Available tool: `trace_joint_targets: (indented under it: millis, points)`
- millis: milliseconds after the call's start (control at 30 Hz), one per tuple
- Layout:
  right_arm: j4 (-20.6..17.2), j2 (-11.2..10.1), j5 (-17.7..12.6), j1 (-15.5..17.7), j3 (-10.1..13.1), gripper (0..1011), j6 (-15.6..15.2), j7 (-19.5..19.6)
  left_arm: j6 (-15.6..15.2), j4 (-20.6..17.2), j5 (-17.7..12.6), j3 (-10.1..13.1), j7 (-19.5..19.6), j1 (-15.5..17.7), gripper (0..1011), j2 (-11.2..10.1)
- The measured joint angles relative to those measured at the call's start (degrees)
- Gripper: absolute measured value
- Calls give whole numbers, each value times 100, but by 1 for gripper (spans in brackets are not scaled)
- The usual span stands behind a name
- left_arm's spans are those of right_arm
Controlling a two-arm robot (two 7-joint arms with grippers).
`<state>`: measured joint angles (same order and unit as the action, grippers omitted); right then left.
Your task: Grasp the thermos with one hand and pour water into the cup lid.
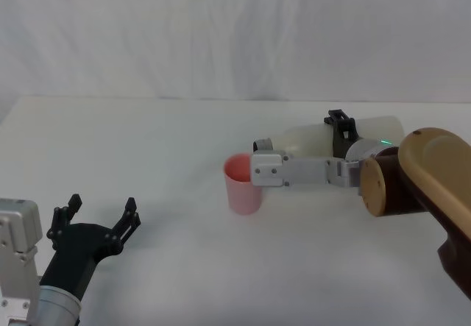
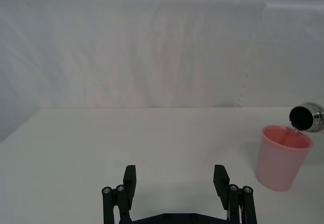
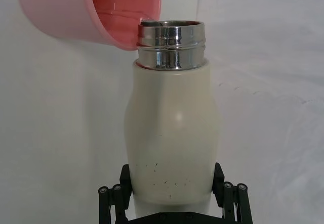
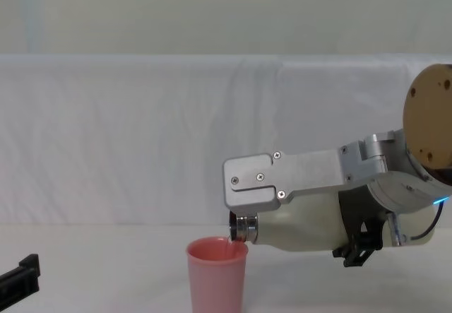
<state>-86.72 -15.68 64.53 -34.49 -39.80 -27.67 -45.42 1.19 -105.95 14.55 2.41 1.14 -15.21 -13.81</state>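
Observation:
The cream-white thermos (image 1: 316, 139) lies tipped nearly level in the air, its steel neck (image 3: 171, 44) over the rim of the pink cup lid (image 1: 241, 185). My right gripper (image 3: 172, 193) is shut on the thermos body, which is also seen in the chest view (image 4: 304, 228). The cup lid (image 4: 217, 274) stands upright on the table just under the neck. In the left wrist view a thin stream of water runs from the thermos mouth (image 2: 306, 118) into the cup lid (image 2: 281, 157). My left gripper (image 1: 97, 221) rests open at the near left, far from both.
The white table (image 1: 147, 142) stretches to a back edge against a white draped backdrop (image 4: 141, 129). My right arm's brown housing (image 1: 427, 175) fills the right side. Bare tabletop lies between my left gripper and the cup lid.

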Motion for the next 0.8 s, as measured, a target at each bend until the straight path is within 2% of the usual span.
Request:
trace_joint_targets:
  millis: [800]
  points:
    - [21, 2, 13, -26, -16, 947, 20, -13, 0, 0, 0, 0, 0, 0, 1001, 0]
